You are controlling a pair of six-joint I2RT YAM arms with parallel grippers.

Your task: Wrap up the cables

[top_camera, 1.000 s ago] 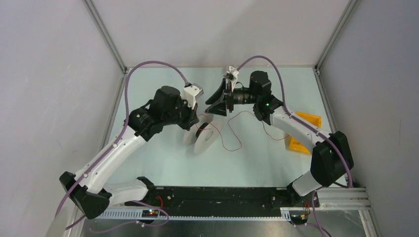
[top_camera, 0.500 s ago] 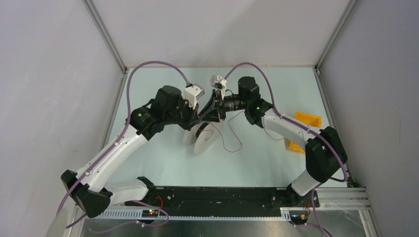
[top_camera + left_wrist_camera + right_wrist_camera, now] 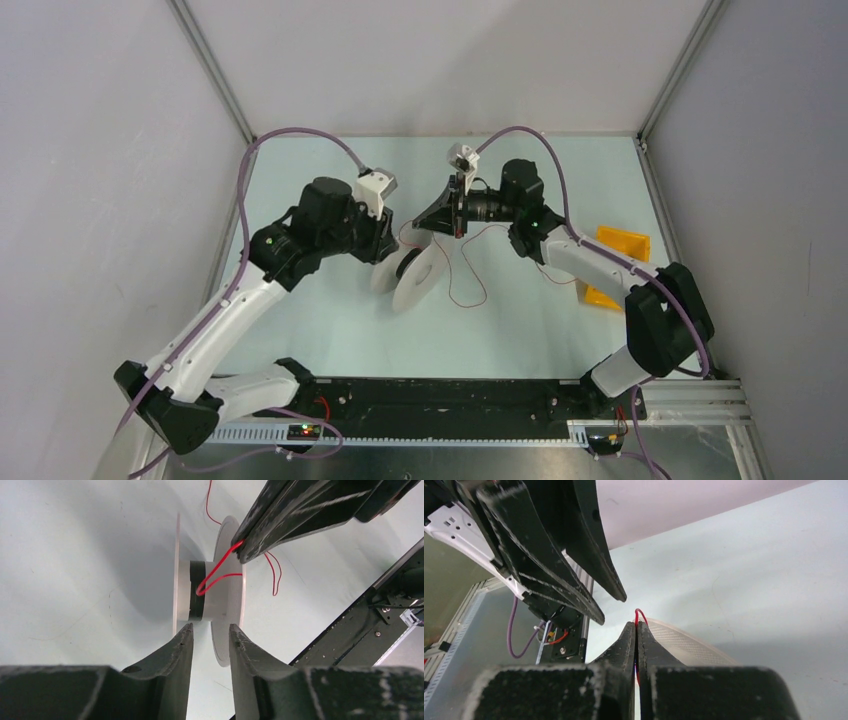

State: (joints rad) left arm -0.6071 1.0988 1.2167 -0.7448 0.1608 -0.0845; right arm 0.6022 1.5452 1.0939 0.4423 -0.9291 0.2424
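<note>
Black left gripper [image 3: 209, 630] was seen parted with nothing held, fingers just short of the white spool [image 3: 225, 600] resting on the table [image 3: 330, 310]. Thin red wire [image 3: 216, 568] hung in a loose loop in front of the spool's dark hub and trailed over the table right of the spool. Right gripper [image 3: 637, 626] was clamped shut on the wire, just above the spool. Yellow part [image 3: 615, 265] was seen far right.
</note>
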